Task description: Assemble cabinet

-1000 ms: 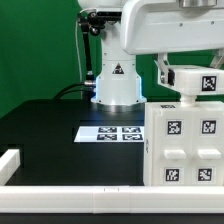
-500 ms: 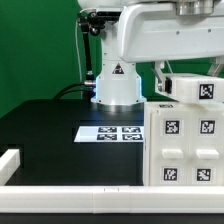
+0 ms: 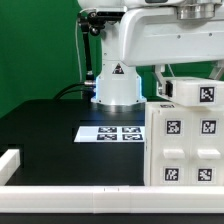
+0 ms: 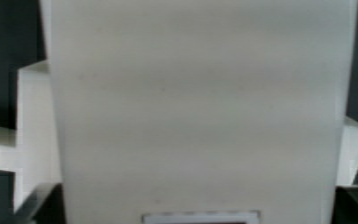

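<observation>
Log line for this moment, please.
step: cabinet assembly | arm above cabinet | tagged white part at cabinet top | marker board on table

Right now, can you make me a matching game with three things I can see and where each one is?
Things:
1. cabinet
2. marker board
3. robot base

Places:
A. lying flat on the black table
B. at the back, by the green wall
C. at the exterior view's right, near the front

Pairs: 1-C; 2-A; 3-B

Arm [image 3: 165,40] arched from base [image 3: 117,88] toward exterior view's right; jaws mostly hidden, state unclear.
</observation>
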You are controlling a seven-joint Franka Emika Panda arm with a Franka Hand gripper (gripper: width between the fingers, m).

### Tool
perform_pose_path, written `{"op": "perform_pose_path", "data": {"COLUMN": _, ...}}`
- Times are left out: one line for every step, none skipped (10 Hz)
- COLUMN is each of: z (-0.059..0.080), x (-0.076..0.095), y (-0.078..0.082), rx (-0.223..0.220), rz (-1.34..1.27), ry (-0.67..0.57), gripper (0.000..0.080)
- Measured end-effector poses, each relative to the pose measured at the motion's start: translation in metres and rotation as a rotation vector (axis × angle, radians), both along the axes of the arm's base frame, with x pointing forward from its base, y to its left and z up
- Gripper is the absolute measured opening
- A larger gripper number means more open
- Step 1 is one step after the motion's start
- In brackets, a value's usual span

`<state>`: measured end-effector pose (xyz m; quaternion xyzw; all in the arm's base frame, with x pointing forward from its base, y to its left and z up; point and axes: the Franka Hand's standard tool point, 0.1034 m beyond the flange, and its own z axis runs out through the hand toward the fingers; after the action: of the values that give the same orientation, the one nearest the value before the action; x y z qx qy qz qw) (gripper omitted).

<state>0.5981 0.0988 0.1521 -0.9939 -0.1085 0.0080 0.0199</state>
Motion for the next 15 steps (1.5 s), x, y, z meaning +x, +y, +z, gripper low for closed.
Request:
{"op": "perform_pose_path", "data": {"z": 0.0000, "x": 0.0000, "y": 0.0000, "rx": 0.000, "rz": 0.000, "ry": 0.000, "gripper": 0.0638}}
{"op": "perform_pose_path", "data": {"z": 0.0000, "x": 0.0000, "y": 0.0000, "rx": 0.000, "rz": 0.000, "ry": 0.000, "gripper": 0.0646}}
{"op": "perform_pose_path", "data": {"z": 0.0000, "x": 0.0000, "y": 0.0000, "rx": 0.000, "rz": 0.000, "ry": 0.000, "gripper": 0.0646}}
{"op": "perform_pose_path", "data": {"z": -0.0001, "x": 0.0000, "y": 0.0000, "rx": 0.000, "rz": 0.000, "ry": 0.000, "gripper": 0.0649}}
{"op": "perform_pose_path", "data": {"z": -0.0001, "x": 0.0000, "y": 0.0000, "rx": 0.000, "rz": 0.000, "ry": 0.000, "gripper": 0.0649}}
{"op": "perform_pose_path", "data": {"z": -0.0001, "x": 0.0000, "y": 0.0000, "rx": 0.000, "rz": 0.000, "ry": 0.000, "gripper": 0.0649}}
{"op": "perform_pose_path", "data": {"z": -0.0001, "x": 0.0000, "y": 0.0000, "rx": 0.000, "rz": 0.000, "ry": 0.000, "gripper": 0.0649}}
{"op": "perform_pose_path", "data": {"z": -0.0002, "x": -0.0004, "y": 0.0001, "rx": 0.004, "rz": -0.006, "ry": 0.003, "gripper": 0.0649}}
{"op": "perform_pose_path", "data": {"z": -0.0004, "x": -0.0014, "y": 0.0006, "rx": 0.025, "rz": -0.036, "ry": 0.012, "gripper": 0.0649}}
{"op": "perform_pose_path", "data": {"z": 0.0003, "x": 0.0001, "y": 0.0017, "rx": 0.029, "rz": -0.041, "ry": 0.005, "gripper": 0.0649}}
{"op": "perform_pose_path", "data": {"z": 0.0005, "x": 0.0006, "y": 0.0021, "rx": 0.029, "rz": -0.040, "ry": 0.002, "gripper": 0.0649}}
{"op": "perform_pose_path", "data": {"z": 0.0004, "x": 0.0006, "y": 0.0017, "rx": 0.028, "rz": -0.040, "ry": 0.002, "gripper": 0.0649}}
{"op": "perform_pose_path", "data": {"z": 0.0004, "x": 0.0007, "y": 0.0014, "rx": 0.028, "rz": -0.040, "ry": 0.002, "gripper": 0.0541}}
{"op": "perform_pose_path", "data": {"z": 0.0004, "x": 0.0007, "y": 0.0014, "rx": 0.028, "rz": -0.040, "ry": 0.002, "gripper": 0.0542}}
{"op": "perform_pose_path", "data": {"z": 0.0004, "x": 0.0007, "y": 0.0014, "rx": 0.028, "rz": -0.040, "ry": 0.002, "gripper": 0.0542}}
